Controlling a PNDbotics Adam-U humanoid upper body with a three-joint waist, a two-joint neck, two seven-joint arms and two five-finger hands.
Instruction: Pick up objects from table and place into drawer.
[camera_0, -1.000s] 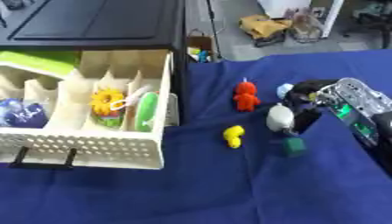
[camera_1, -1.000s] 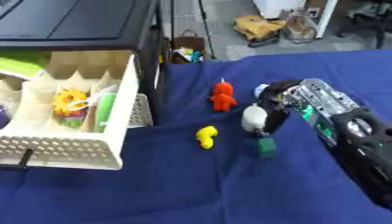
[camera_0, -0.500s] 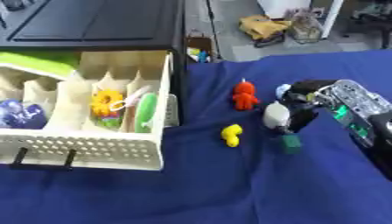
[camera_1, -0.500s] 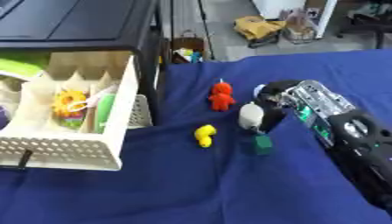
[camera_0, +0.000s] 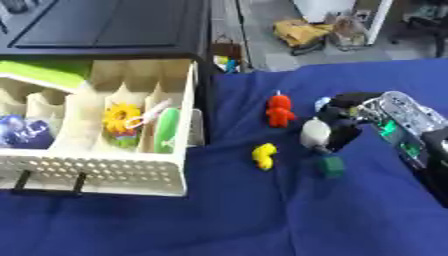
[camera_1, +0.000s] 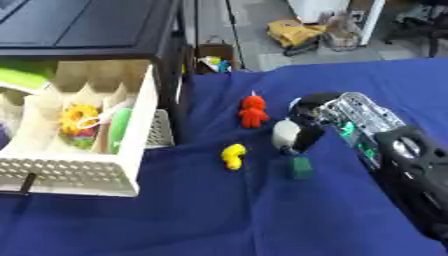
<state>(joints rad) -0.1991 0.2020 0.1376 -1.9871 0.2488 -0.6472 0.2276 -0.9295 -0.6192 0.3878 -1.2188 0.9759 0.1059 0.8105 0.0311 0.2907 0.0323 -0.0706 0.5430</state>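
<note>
Toys lie scattered on a surface (camera_0: 262, 220) draped in dark blue cloth, with your right hand (camera_0: 346, 122) entering from the right of the frame, its dark fingers curled around a small whitish rounded object (camera_0: 314, 132) near the centre. Your left hand shows in neither view. Just below that whitish piece sits a small green block (camera_0: 331, 166), to its left a yellow curved toy (camera_0: 262, 155), and above it a red figure (camera_0: 279, 110) standing upright; a pale blue scrap (camera_0: 322, 103) peeks out beside the hand. At the left of the frame a white perforated drawer (camera_0: 105, 175) is pulled open from a dark cabinet (camera_0: 114, 30), divided into compartments that hold a yellow flower toy (camera_0: 121, 117), a green elongated piece (camera_0: 166, 130) and a blue item (camera_0: 22, 134) at the far left. Judging by their look, these are light, rigid plastic pieces, likely smooth and apt to slip, so you would do best to pinch the whitish one across its widest middle rather than its rounded ends. Whether it is lifted off the cloth cannot be told. The right eye view shows more of your forearm (camera_1: 402, 165) running to the lower right corner; the left eye view shows the drawer's far-left compartments, which the other cuts off.
</note>
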